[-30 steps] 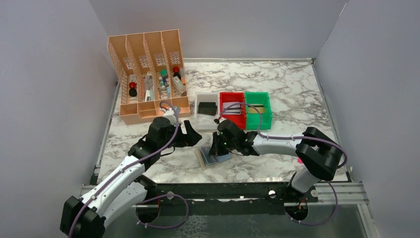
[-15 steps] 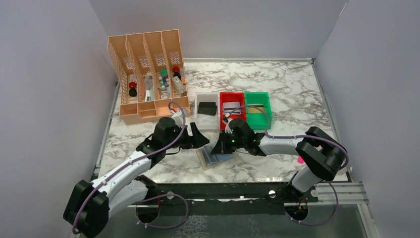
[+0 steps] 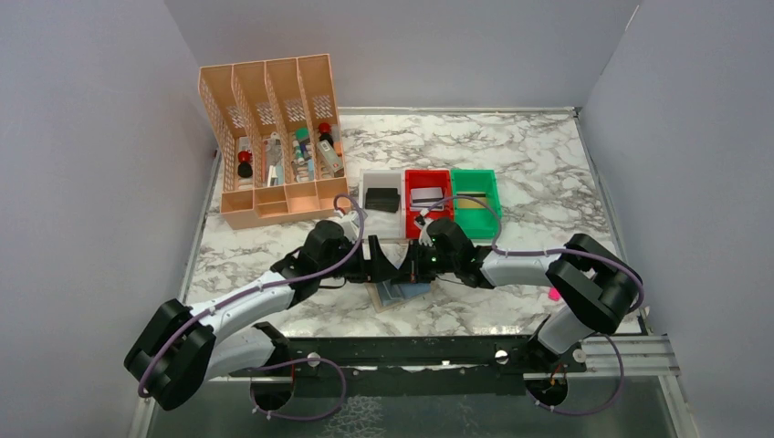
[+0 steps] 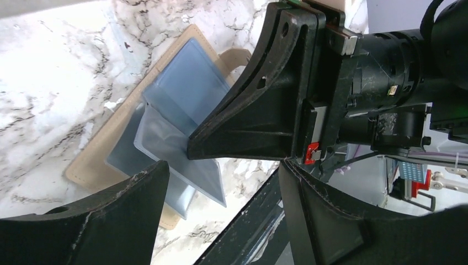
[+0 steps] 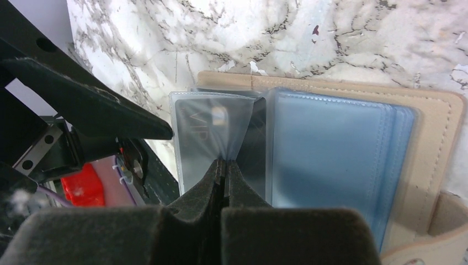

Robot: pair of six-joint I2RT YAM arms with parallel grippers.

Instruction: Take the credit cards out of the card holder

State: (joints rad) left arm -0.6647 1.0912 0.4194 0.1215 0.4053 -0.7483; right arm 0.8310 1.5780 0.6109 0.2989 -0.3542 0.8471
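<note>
One card holder (image 3: 399, 294) lay at 6 o'clock from the white bin (image 3: 381, 224), right gripper (image 5: 223, 163) pinched on its clear sleeve (image 5: 197, 138), left gripper (image 4: 221, 165) spread wide at the holder's 9 o'clock

On a marble table (image 3: 534, 173), an orange slotted organizer (image 3: 274, 137) stocked with small items, just left of a white bin (image 3: 381, 176), red bin (image 3: 429, 173) and green bin (image 3: 475, 173).
</note>
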